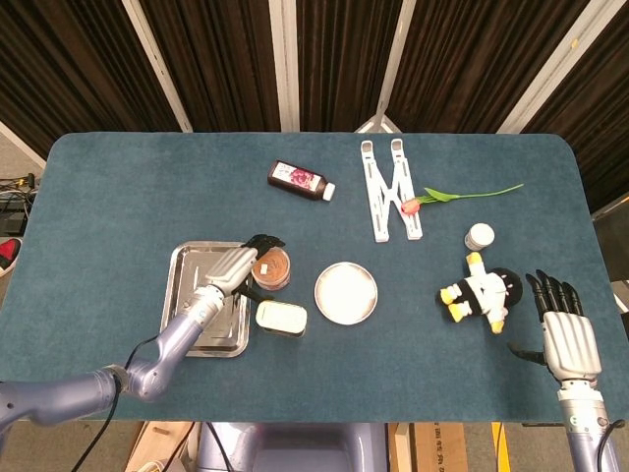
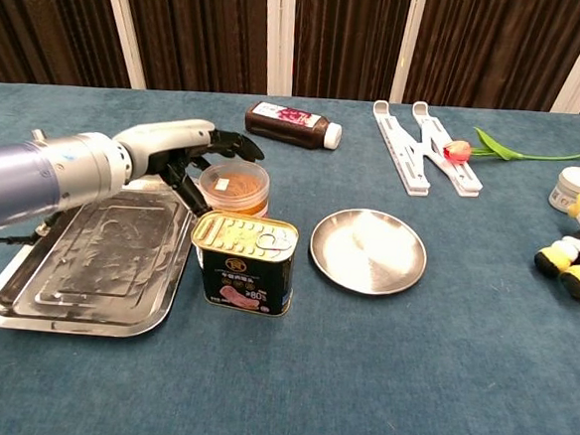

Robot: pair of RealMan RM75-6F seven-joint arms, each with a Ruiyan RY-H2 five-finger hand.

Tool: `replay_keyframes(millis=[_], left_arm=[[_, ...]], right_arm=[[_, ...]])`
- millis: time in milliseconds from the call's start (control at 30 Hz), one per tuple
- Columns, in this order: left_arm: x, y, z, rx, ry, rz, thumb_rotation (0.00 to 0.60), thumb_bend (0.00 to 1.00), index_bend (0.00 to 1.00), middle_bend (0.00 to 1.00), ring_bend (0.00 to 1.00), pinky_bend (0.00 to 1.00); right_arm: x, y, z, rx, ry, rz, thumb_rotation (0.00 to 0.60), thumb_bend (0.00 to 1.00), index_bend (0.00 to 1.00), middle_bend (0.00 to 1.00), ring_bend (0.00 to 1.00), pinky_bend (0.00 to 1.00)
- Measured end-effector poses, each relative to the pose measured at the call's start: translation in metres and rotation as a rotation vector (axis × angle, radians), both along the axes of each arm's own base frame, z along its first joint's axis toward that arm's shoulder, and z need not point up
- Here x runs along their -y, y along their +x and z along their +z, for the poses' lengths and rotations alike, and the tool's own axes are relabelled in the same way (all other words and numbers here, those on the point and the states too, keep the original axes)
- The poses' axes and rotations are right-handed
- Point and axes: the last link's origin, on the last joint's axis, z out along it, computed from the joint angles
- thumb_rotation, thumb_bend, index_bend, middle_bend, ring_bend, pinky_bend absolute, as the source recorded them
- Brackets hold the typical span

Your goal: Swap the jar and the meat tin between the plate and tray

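Reaching over the inner edge of the tray [image 2: 88, 263], the left hand [image 2: 180, 150] sits against the jar [image 2: 234, 187], its dark fingers [image 2: 237, 143] curled round the far side of the lid and another finger low on the near-left side; whether they actually clamp the jar or only touch it cannot be told from either view. The jar, with its orange-brown contents, stands upright on the blue bench [image 1: 128, 187] just beside the tray's right rim, not on the tray and not on the plate [image 2: 368, 251]. The meat tin [image 2: 243, 262] stands upright directly in front of the jar in the chest view, close to it, and also on the bench, between tray and plate. In the head view the same hand [image 1: 233, 267] lies over the tray's [image 1: 187, 305] upper right corner, with the jar [image 1: 272, 265] at its fingertips and the meat tin [image 1: 281, 317] just below. The plate [image 1: 346, 292] lies to the right of both. The right hand [image 1: 562, 329] hovers near the bench's right edge, fingers straight, apart and holding nothing. Further back lie a dark bottle [image 1: 301, 180] on its side, a white folding stand [image 1: 391, 189], a tulip [image 1: 457, 197], a small white pot [image 1: 480, 236] and a plush penguin [image 1: 482, 292].
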Motion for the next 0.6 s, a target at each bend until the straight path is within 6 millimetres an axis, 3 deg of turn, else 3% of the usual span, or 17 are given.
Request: replay_keyframes(millis=[67, 200, 300, 600], left_arm=[[-0.002, -0.001, -0.002, -0.024, 0.008, -0.009, 0.6, 0.18, 0.21, 0.17, 0.12, 0.26], [-0.003, -0.001, -0.007, -0.037, 0.033, -0.019, 0.6, 0.46, 0.3, 0.34, 0.27, 0.4], [-0.005, 0.001, -0.006, -0.03, 0.07, -0.028, 0.6, 0.56, 0.36, 0.42, 0.34, 0.46], [-0.008, 0.006, 0.007, 0.022, 0.157, -0.057, 0.6, 0.56, 0.37, 0.44, 0.36, 0.45]], right_arm=[[0.0, 0.0, 0.0, 0.001, -0.001, -0.002, 0.6, 0.0, 0.0, 0.0, 0.0, 0.0], [0.0, -0.001, -0.001, 0.006, 0.009, -0.002, 0.6, 0.0, 0.0, 0.0, 0.0, 0.0], [0.0, -0.001, -0.002, 0.011, 0.015, -0.003, 0.6, 0.0, 0.0, 0.0, 0.0, 0.0], [0.001, -0.001, -0.002, 0.013, 0.019, -0.008, 0.6, 0.0, 0.0, 0.0, 0.0, 0.0]])
